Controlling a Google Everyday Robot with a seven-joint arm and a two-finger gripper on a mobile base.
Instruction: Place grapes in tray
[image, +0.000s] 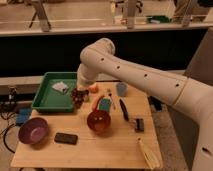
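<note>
A: Camera view, bench (100, 150) layout? List what sits around the tray.

B: Green tray (44, 102) at rear left, a white crumpled item (60, 87) lying inside it. Purple bowl (33, 131) at front left, a dark flat phone-like object (66, 138) just beside it. Orange-brown bowl (99, 121) mid-bench. Behind that, a teal object (104, 104); a blue cup (121, 89) toward the rear. Black pen-like tool (123, 109) and a small black block (138, 125) to the right, pale yellow item (148, 152) at the front right corner.

A: Arm pose?

B: White arm enters from the right, bends at a large elbow, forearm points down. Hand (79, 96) is high, just beside the tray's right rim, still outside it.

A: Grapes?

B: Grapes (78, 94), a dark cluster, sit at the hand, over the bench at the tray's edge. Hand appears closed around them; fingers themselves hard to make out.
</note>
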